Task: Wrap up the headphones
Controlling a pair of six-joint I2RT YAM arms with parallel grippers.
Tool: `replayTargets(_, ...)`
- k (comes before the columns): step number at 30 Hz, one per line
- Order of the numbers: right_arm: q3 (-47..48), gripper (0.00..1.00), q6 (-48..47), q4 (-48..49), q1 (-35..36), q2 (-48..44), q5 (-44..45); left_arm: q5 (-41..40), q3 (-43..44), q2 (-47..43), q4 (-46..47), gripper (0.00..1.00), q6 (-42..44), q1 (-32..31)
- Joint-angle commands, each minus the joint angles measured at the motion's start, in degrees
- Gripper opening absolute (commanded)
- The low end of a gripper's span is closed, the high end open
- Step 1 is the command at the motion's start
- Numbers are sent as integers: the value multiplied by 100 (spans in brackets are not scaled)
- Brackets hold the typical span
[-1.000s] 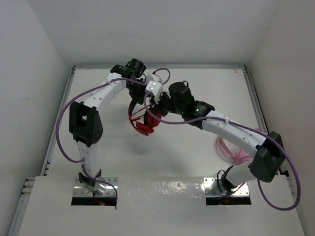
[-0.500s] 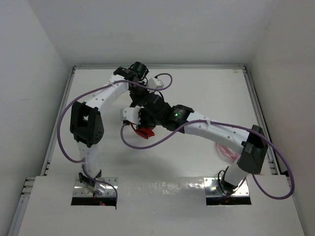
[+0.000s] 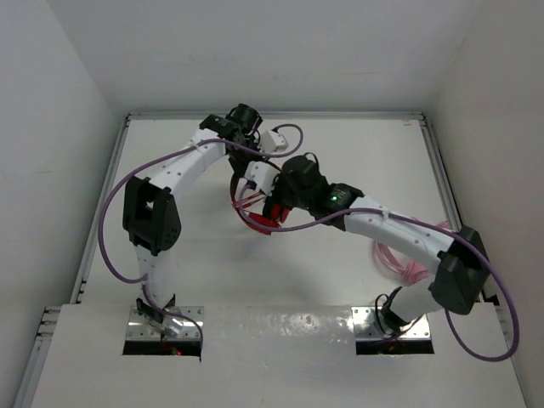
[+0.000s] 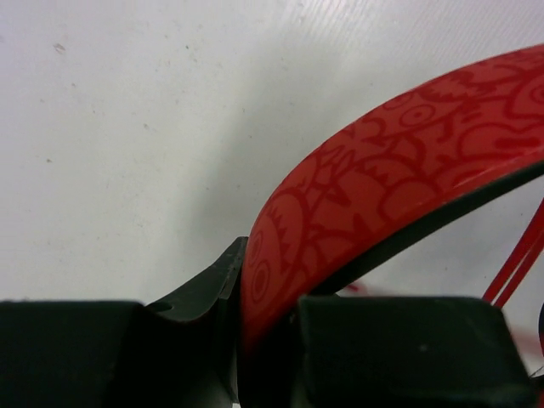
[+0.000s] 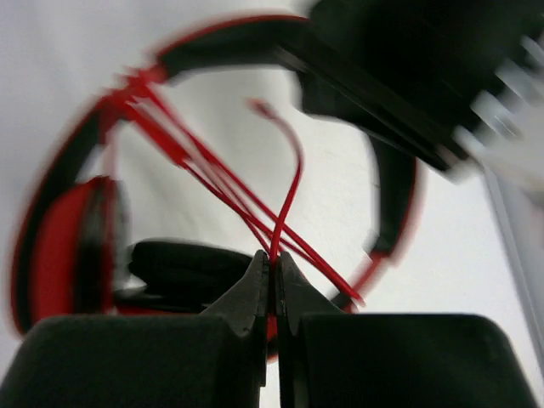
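Note:
The red headphones [image 3: 258, 222] hang low over the table's middle, partly hidden by both arms. My left gripper [image 3: 240, 175] is shut on the red patterned headband [image 4: 382, 161], gripped between its jaws [image 4: 268, 289]. My right gripper [image 3: 274, 210] is just right of the headphones. In the right wrist view it [image 5: 274, 265] is shut on the thin red cable [image 5: 293, 170]. Several cable strands cross inside the headband arc [image 5: 229, 34]. A red ear cup [image 5: 59, 246] and a black ear pad [image 5: 183, 263] lie behind the fingertips.
A coiled bundle of pink cord lies at the right under my right forearm. Purple arm cables [image 3: 110, 212] loop beside both arms. White walls close the table at the left, back and right, and a raised ledge [image 3: 280, 340] runs along the near edge.
My right gripper swung left across the headphones with the red cable, then came back to their right side. The left gripper kept hold of the headband, and the headphones shifted slightly.

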Motion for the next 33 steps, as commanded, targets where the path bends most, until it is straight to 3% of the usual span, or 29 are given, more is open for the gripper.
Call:
replayTargets(1,-477,0,236,1194,-420,-636,880,266,360,-197,-151,0,4,-109)
replayTargets(5,-522,0,-176,1565,-746,-690,1075,275,351,-188,-222,0,92,-224)
replayTargets(10,40,0,-1003,1215,-887,-392,988,125,193,-197,-90,0,83,-312)
replayTargets(17,497,0,-1961,669,-878,-224,-698,133,-53,-188,261,0,66,-303)
replayTargets(19,673,0,-1919,441,-869,-154,-1425,178,-53,-170,401,0,14,-294)
replayTargets(22,859,0,-1979,-69,-703,-40,-1650,134,-44,-135,656,0,-276,-242)
replayTargets(27,375,0,-1876,36,-606,-154,-1597,204,-1,-135,903,0,-593,-57)
replayTargets(33,-74,0,-1357,730,-553,-75,-2194,819,228,-91,632,0,-567,-57)
